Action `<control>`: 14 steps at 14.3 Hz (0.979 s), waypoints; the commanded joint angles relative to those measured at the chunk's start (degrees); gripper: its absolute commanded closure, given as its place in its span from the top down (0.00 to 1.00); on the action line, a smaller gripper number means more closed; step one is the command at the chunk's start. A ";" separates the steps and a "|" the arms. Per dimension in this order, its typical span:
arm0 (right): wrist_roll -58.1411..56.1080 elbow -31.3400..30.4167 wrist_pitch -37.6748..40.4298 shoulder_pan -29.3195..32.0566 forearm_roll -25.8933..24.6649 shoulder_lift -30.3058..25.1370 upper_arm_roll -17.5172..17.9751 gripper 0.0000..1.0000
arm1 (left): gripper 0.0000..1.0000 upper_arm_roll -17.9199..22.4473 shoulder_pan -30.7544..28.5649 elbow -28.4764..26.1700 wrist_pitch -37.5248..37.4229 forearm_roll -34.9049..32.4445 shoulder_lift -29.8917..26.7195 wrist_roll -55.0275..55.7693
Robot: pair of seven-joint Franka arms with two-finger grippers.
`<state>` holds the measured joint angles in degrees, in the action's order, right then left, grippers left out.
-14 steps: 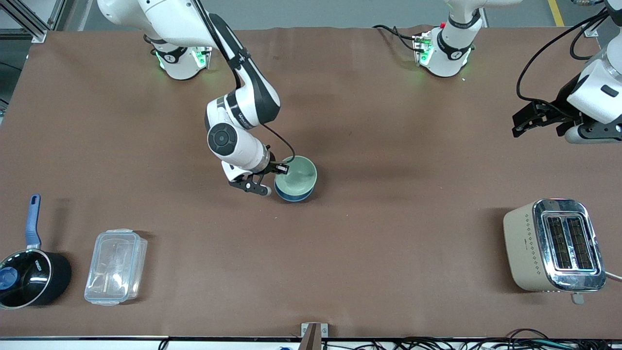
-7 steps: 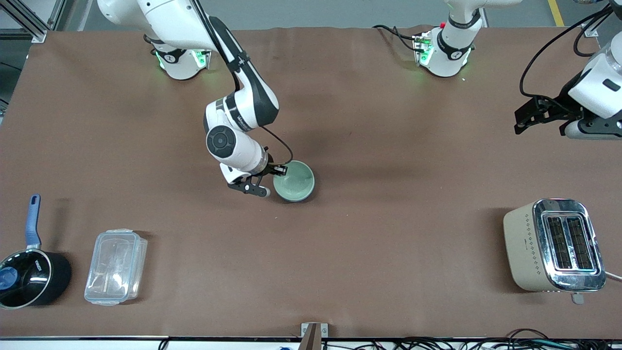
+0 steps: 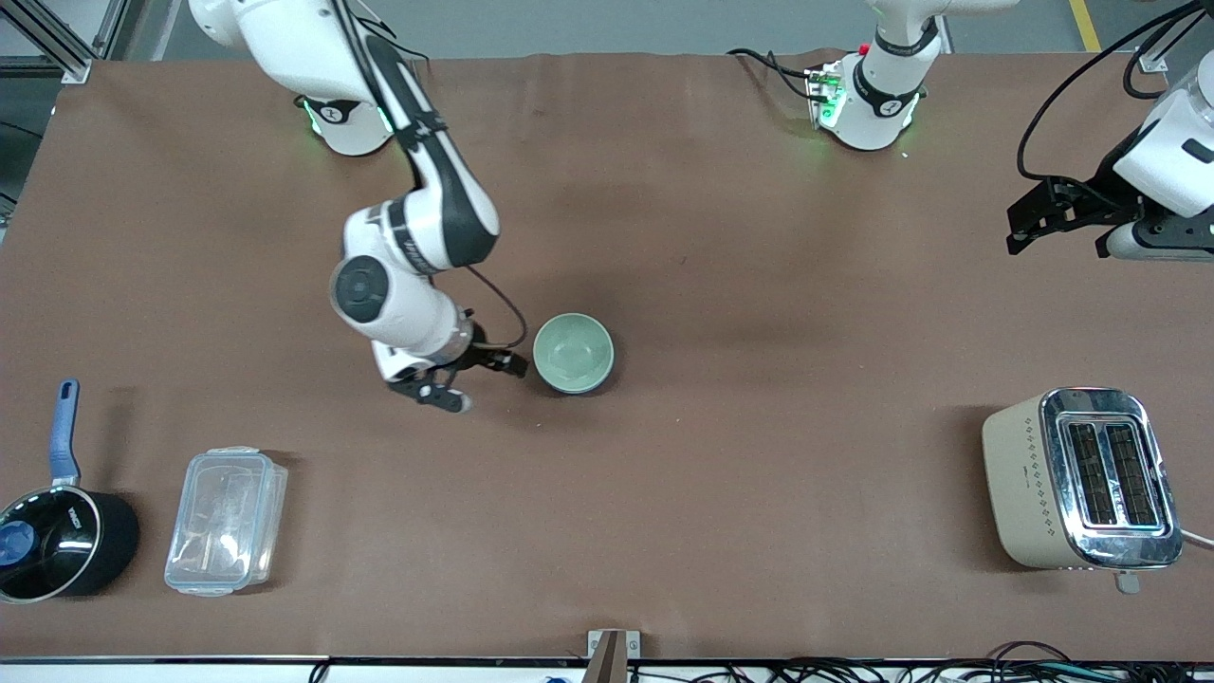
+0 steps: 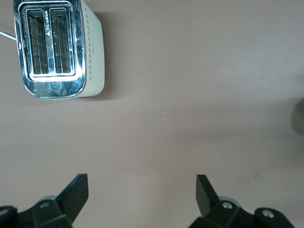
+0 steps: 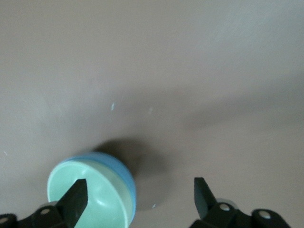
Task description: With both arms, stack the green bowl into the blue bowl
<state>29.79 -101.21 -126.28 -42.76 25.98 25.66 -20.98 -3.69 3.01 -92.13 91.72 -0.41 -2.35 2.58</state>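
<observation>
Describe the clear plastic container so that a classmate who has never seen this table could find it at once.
Start at the right arm's end of the brown table, along the edge nearest the front camera. There, beside the black saucepan with a blue handle, lies the clear plastic container. It alone is see-through and rectangular; the saucepan is round and dark.

A brown table point(image 3: 721, 493) fills the frame. At its centre sits the blue bowl point(image 3: 575, 385), holding the green bowl point(image 3: 572, 352). Lower left: a saucepan point(image 3: 59, 539) and a clear container point(image 3: 226, 521). Lower right: a toaster point(image 3: 1081, 479).
</observation>
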 commanded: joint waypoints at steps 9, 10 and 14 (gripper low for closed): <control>-11.94 -0.66 10.96 0.48 -22.20 -17.48 -19.34 1.00 | 1.00 0.09 -0.28 0.27 -0.32 0.85 -1.17 -1.26; -13.77 -0.22 12.53 0.48 -22.12 -18.27 -21.10 1.00 | 1.00 0.18 -0.37 0.89 -0.32 0.77 -0.82 -1.52; -24.15 1.10 15.53 0.40 -22.12 -21.00 -27.70 1.00 | 1.00 0.26 -0.37 0.89 -0.32 0.41 -0.73 -1.35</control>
<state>8.64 -99.65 -111.85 -41.57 5.16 7.31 -46.49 -3.59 2.83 -91.57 91.75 -0.41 -2.63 2.32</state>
